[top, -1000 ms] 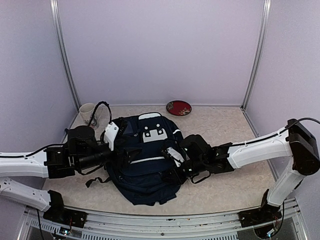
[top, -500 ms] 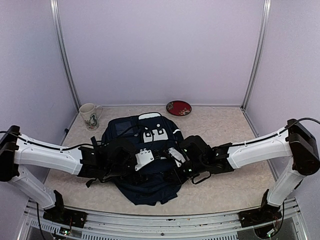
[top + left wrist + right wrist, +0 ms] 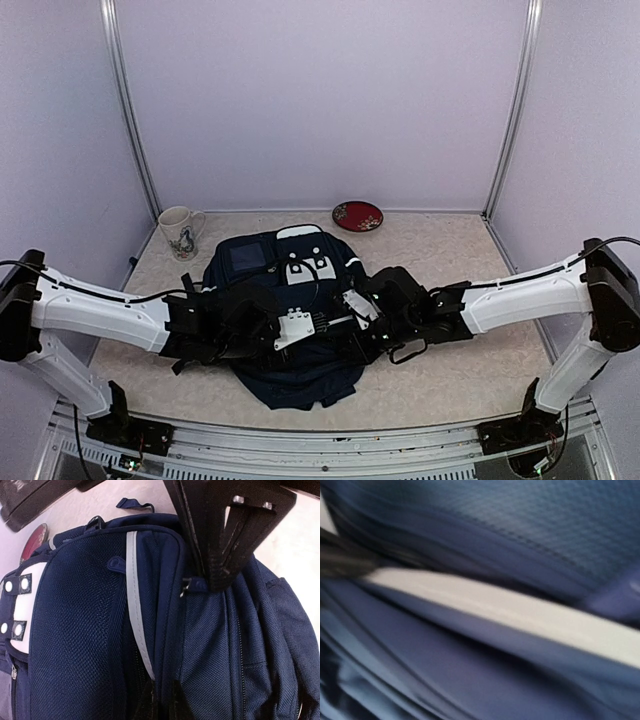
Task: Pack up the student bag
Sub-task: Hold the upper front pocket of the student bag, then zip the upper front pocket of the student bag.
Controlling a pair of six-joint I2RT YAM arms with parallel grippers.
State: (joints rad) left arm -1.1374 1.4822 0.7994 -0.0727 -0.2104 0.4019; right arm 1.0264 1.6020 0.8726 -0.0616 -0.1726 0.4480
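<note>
The student bag, navy with a white dotted patch, lies flat mid-table. My left gripper reaches over its middle. In the left wrist view the left gripper is shut, and a ridge of the student bag is pinched beside a white stripe. My right gripper comes in from the right. Seen from the left wrist, the right gripper is shut on bunched fabric beside a zipper pull. The right wrist view is a blur of the student bag; its own fingers are hidden.
A white mug stands at the back left. A red dish sits by the back wall. Plain walls close in on three sides, and a metal rail runs along the near edge.
My left arm has come down onto the bag's middle, and its jaws have shut on the fabric. The right arm has hardly shifted.
</note>
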